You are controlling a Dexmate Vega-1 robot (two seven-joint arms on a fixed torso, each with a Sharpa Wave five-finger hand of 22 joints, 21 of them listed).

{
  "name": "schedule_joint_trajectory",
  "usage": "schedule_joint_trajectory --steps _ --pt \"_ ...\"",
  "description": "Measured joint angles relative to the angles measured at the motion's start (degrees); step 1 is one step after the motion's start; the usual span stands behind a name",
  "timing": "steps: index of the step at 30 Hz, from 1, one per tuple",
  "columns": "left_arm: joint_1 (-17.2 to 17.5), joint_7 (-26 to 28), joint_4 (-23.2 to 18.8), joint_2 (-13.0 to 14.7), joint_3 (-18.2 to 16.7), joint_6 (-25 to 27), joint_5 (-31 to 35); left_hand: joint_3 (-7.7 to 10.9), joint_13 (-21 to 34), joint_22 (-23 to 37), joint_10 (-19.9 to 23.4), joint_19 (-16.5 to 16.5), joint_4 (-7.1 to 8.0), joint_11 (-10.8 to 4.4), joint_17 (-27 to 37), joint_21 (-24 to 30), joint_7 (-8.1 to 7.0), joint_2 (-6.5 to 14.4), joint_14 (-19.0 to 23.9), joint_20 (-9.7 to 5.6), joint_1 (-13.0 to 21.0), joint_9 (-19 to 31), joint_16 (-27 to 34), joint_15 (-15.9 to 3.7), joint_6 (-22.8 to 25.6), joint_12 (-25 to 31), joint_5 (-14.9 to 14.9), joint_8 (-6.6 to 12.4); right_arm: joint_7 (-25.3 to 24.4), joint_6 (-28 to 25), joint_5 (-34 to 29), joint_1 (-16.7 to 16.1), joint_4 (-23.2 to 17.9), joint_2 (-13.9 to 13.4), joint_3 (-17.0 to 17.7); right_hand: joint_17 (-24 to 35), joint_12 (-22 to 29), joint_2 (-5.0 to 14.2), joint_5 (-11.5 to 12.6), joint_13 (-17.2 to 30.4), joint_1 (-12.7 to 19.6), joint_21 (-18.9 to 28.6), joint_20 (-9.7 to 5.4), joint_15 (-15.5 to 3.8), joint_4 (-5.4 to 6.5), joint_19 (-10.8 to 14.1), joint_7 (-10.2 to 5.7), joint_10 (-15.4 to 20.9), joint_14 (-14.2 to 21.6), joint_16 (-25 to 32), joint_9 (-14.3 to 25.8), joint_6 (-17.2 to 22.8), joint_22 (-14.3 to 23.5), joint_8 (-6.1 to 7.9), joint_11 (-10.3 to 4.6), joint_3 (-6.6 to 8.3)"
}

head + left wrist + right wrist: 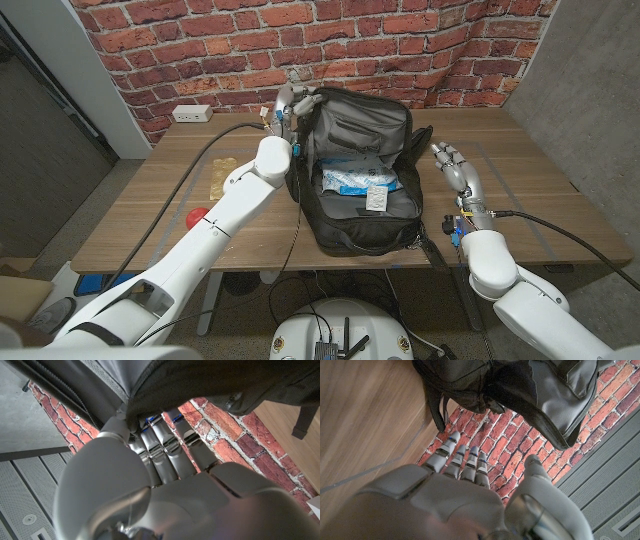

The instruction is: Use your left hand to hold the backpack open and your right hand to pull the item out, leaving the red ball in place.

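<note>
A: Backpack point(362, 170) stands on the wooden surface point(160, 215), main flap thrown back toward the brick wall, mouth open to the head camera.

B: Left robot hand point(288, 108)?

A: At the bag's upper left rim. Wrist view shows its fingers point(159, 442) closed on the dark fabric edge, so the holding-open half looks done.

B: And the item?

A: Inside the compartment: a pale blue-and-white packet point(358, 186) with a small white label on it. Not out yet. I can't find the red ball in the bag; contents under the packet are hidden.

B: Right robot hand point(455, 168)?

A: Just beside the bag's right wall, above the surface, fingers open and pointing level toward the brick wall, holding nothing. Not yet over the opening.

B: So what's left?

A: By my reading, the whole extraction: reach in over the right rim, take the packet, lift it clear without disturbing whatever lies below.
</note>
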Motion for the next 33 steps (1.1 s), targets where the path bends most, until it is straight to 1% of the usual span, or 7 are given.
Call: schedule_joint_trajectory --steps 3,9,11,18,26,28,33 --pt "-0.3 0.1 0.4 -0.3 0.1 -0.1 -0.7 0.0 0.0 0.0 0.0 0.1 0.0 0.0 0.0 0.0 0.07 0.0 0.1 0.1 0.0 0.0 0.0 0.14 -0.1 0.0 0.0 0.0 -0.4 -1.2 -1.3 -0.6 -1.0 -0.1 -0.1 0.0 0.3 -0.16 0.0 0.3 0.2 0.0 0.3 -0.11 -0.48 0.5 0.04 0.7 0.5 0.3 0.3 0.6 0.0 0.0 0.1 -0.02" --pt "-1.2 0.2 1.5 -0.8 0.4 -0.4 -2.0 0.0 0.0 -0.1 0.0 0.1 0.0 0.0 0.0 0.0 0.09 0.0 0.2 0.1 0.0 0.0 0.0 0.21 -0.1 -0.1 0.0 0.0 -1.2 -3.3 -3.8 -1.7 -3.0 -0.1 -0.5 0.0 0.8 -0.32 -0.2 0.3 0.3 0.0 0.01 -0.17 -0.71 1.4 0.2 1.9 2.0 0.8 0.3 1.3 0.0 0.44 0.51 -0.24" --pt "-1.4 0.3 1.7 -1.0 0.5 -0.5 -2.3 0.0 0.0 -0.1 0.0 0.1 0.0 0.0 0.0 0.0 0.1 0.0 0.2 0.1 0.0 0.0 0.0 0.21 -0.1 -0.2 -0.1 0.0 -1.4 -3.9 -4.5 -2.0 -3.5 -0.1 -0.7 0.0 0.8 -0.6 -0.2 0.5 0.6 0.0 0.32 0.07 -1.08 1.7 0.36 2.4 2.4 1.0 0.3 1.5 0.0 0.44 0.5 -0.19" --pt "-2.5 -0.3 2.9 -1.4 0.8 -0.7 -4.0 0.01 0.0 -0.1 0.3 0.3 -0.01 0.29 0.0 0.0 0.18 0.3 0.5 -0.13 0.4 0.1 0.0 -0.1 -0.2 0.0 -0.1 -0.02 -2.1 -5.7 -7.1 -3.2 -5.4 0.4 -1.5 0.0 1.0 -0.81 -0.2 0.5 0.8 0.0 0.0 -0.42 -1.15 2.0 0.25 2.8 2.8 1.1 0.3 2.0 0.0 0.44 0.71 -0.25" --pt "-3.5 -1.6 3.9 -1.4 1.1 -1.2 -5.6 0.31 0.0 -0.1 0.6 0.5 -0.31 0.56 0.0 0.0 0.31 0.3 0.8 -0.31 0.4 0.1 0.0 0.2 -0.1 0.0 -0.1 -0.04 -2.5 -8.2 -9.8 -4.2 -7.3 0.6 -2.5 0.0 1.0 -1.08 -0.2 0.7 1.1 0.0 0.1 -0.38 -1.54 2.6 0.3 3.5 3.4 1.3 0.3 2.9 0.0 0.44 0.0 -0.25" --pt "-3.7 -1.9 4.0 -1.4 1.1 -1.2 -6.0 0.31 0.0 -0.1 0.6 0.5 -0.31 0.56 0.0 0.0 0.32 0.3 0.8 -0.31 0.4 0.1 0.0 0.2 -0.1 0.0 -0.1 -0.04 -2.5 -8.6 -10.4 -4.3 -7.6 0.6 -2.7 0.0 1.0 -1.06 -0.2 0.8 1.1 0.0 0.01 -0.2 -1.55 2.6 0.12 3.5 3.7 1.3 0.3 3.2 0.0 0.89 0.03 -0.24" --pt "-4.1 -2.6 4.4 -1.4 1.2 -1.3 -7.2 0.31 0.0 -0.1 0.6 0.5 -0.31 0.57 0.0 0.0 0.41 0.3 0.9 -0.29 0.4 0.0 -0.1 0.12 -0.1 0.0 -0.1 -0.05 -2.9 -10.9 -13.1 -4.6 -9.1 0.3 -4.0 0.0 1.0 -1.42 -0.2 0.8 1.4 0.0 0.31 -0.2 -2.0 3.2 -0.01 4.3 4.5 1.7 0.4 3.7 0.0 0.89 0.03 -0.25"
